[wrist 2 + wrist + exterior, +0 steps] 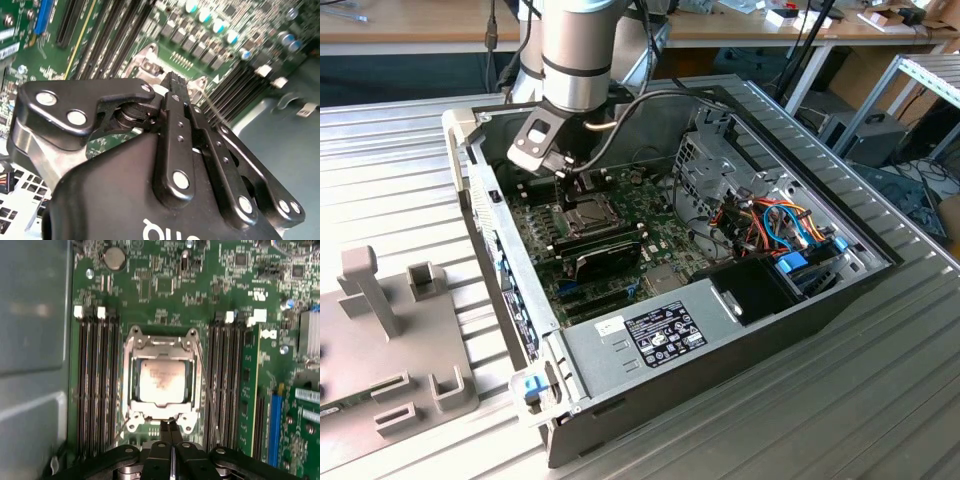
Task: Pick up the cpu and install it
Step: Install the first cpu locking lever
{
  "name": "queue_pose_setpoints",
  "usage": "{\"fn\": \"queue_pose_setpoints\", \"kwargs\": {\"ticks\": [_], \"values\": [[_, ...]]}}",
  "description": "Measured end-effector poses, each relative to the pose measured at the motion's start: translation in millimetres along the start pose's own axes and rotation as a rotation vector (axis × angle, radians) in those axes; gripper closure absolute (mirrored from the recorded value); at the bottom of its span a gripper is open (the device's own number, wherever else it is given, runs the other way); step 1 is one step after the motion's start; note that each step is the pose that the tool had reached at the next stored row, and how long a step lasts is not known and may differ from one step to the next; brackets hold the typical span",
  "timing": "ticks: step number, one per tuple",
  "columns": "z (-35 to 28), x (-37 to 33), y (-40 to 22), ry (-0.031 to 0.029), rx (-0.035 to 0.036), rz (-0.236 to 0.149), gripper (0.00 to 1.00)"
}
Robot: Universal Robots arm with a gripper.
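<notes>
The cpu point(162, 381), a small square chip with a silver-grey top, lies flat in the metal socket frame point(134, 342) on the green motherboard point(165, 295). My gripper point(170, 428) hangs just off one edge of the socket, fingers pressed together with nothing between them. In the second wrist view the gripper point(173, 79) ends in a closed tip above the board. In the exterior view the gripper point(570, 183) reaches down into the open computer case, just behind the socket with the cpu point(588, 212).
Black memory slots point(97, 385) flank the socket on both sides. A long black card point(605, 255) lies in front of the socket. A power supply point(655, 335), drive cage point(715, 165) and cables point(775, 225) sit inside the case. A grey fixture point(380, 330) stands at the exterior view's left.
</notes>
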State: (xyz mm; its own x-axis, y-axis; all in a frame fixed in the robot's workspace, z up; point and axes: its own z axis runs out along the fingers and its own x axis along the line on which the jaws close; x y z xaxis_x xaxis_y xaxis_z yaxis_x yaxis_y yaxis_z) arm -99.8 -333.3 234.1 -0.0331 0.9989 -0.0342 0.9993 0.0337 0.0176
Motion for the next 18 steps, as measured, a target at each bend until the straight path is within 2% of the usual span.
{"fn": "queue_pose_setpoints", "kwargs": {"ticks": [6, 9, 12, 18], "values": [[0.0, 0.4, -6.2, 0.0000, 0.0000, 0.000, 0.89], [-0.2, 3.0, -8.7, -0.0001, 0.0001, 0.000, 0.89], [-0.3, 7.8, -12.4, 0.0000, 0.0001, 0.000, 0.89], [-0.6, 18.8, -15.7, 0.0000, 0.0000, 0.000, 0.89]]}}
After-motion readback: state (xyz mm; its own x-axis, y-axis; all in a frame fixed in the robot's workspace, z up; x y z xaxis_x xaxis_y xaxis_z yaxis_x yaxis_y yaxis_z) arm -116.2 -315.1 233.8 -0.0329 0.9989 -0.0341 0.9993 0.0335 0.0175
